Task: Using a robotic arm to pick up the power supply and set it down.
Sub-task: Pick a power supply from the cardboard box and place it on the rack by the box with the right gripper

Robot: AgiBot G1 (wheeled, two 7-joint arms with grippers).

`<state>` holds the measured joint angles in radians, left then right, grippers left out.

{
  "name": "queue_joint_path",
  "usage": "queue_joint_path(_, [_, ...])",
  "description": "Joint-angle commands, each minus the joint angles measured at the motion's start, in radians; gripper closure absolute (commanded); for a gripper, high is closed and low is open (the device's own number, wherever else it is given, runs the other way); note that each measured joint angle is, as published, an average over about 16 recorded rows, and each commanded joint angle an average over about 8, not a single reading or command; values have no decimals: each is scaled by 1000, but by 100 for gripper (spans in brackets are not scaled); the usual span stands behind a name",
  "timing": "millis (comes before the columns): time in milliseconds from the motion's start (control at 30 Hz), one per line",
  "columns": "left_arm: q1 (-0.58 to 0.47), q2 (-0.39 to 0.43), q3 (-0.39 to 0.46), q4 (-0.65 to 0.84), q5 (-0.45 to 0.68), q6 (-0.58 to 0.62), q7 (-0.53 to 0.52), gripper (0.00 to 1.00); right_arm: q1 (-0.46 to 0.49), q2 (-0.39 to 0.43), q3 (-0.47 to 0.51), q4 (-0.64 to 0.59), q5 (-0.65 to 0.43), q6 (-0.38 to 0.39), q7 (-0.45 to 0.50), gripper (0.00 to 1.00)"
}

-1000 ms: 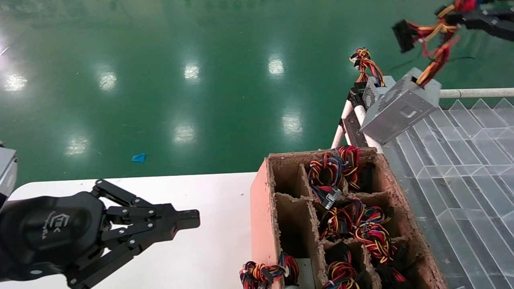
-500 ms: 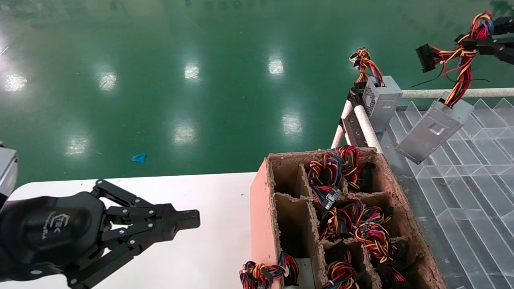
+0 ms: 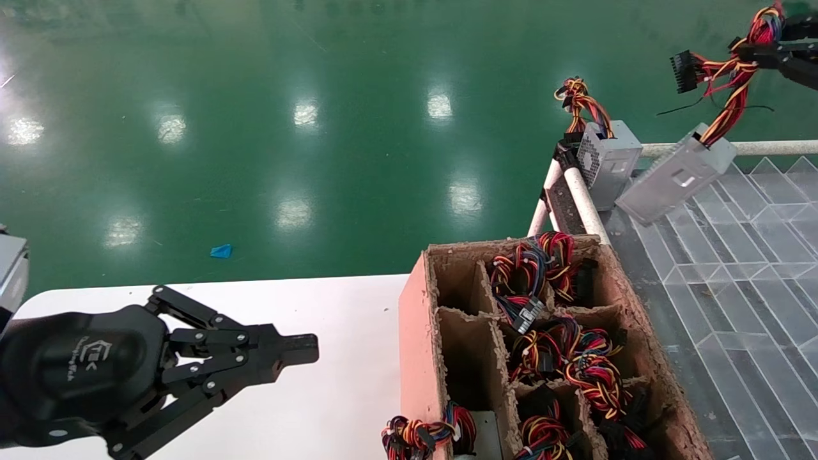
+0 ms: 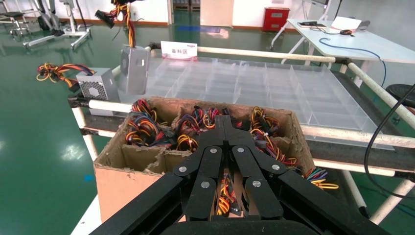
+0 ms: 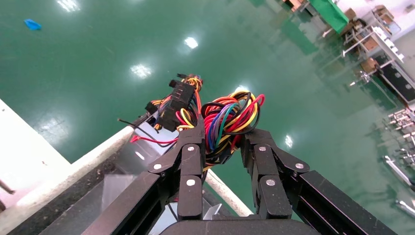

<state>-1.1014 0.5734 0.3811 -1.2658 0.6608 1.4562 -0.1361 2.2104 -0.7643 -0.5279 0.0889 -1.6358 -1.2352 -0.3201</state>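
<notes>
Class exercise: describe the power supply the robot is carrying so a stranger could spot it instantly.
Find the clear plastic divider tray. At its far edge, the plain grey metal power supply hangs tilted by its red-yellow cable bundle from the right gripper; the neighbouring perforated grey box stands unheld.

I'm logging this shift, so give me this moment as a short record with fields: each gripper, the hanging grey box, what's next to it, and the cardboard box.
right gripper: shut on the cable bundle, raised at far right
power supply, plain grey metal box: hanging tilted from its red, yellow and black cables above the clear plastic divider tray
neighbour: grey box with perforated vent face, standing at the tray's corner
brown cardboard divider box: compartments hold more cable bundles
left gripper: shut, empty, parked over the white table
</notes>
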Motion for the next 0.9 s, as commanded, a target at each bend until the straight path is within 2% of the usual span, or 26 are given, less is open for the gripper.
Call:
queue_joint_path(33, [0,0,0,0,0,0,0,100,-2,-13,1,-16,1,22,-6,100])
queue_joint_path(433, [0,0,0,0,0,0,0,100,16,-39,-19,-40,-25,-64,-42,100])
queue_joint_path(900, [0,0,0,0,0,0,0,100,31,-65,-29,-59,-39,-68,-56,100])
